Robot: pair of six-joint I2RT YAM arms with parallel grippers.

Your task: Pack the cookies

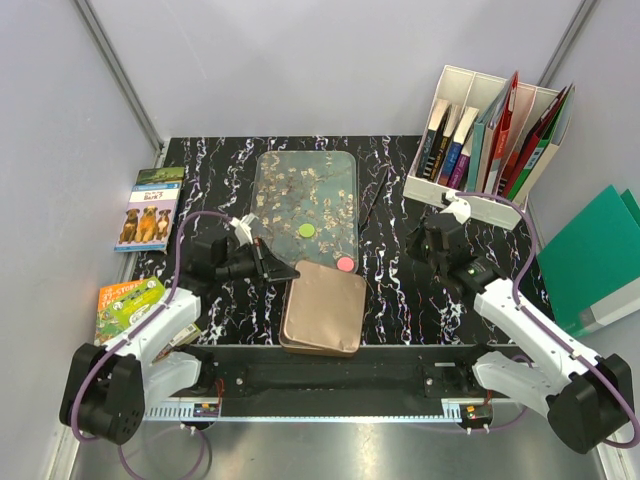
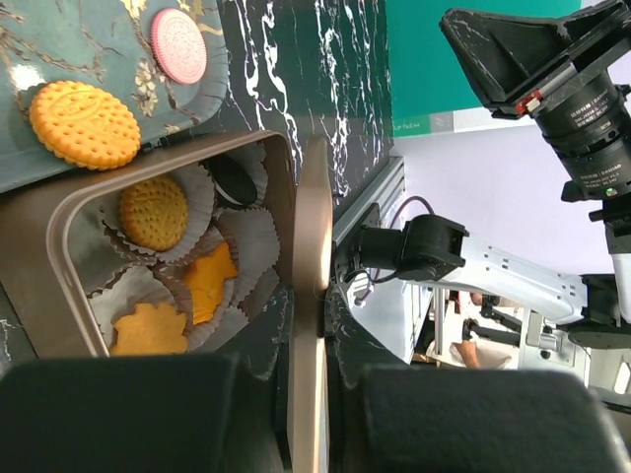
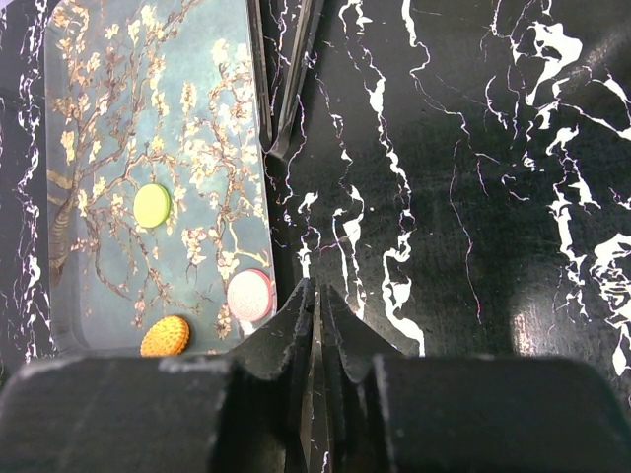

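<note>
1. Four cookies [image 2: 153, 212], three orange and one black, lie in paper cups [image 2: 254, 236] inside the tin [image 2: 61, 222].
2. Orange, pink and green ones lie on the tray [image 3: 128, 118] beside it.
3. The left fingers [image 2: 118, 414] are closed on the lid [image 2: 314, 246], close to the packed cookies.
4. The right fingers [image 3: 128, 414] are pressed together, empty, above the bench [image 3: 473, 197].

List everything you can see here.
Blossom-patterned rectangular tray: one, teal, table's far centre
Loose flat round cookies: three, green, pink, orange, on tray
Bronze metal tin: one, at tray's near edge
Packed cookies: four visible, three orange, one black, in white crinkled paper cups inside tin
Bronze flat lid: one, held over tin
Thin dark tool: one, right of tray
White rack of books: one, far right
Green folder: one or more, right of table
Picture booklets: at least four, left of table
Left gripper: black, shut on lid
Right gripper: black, shut, empty, right of tray
</note>
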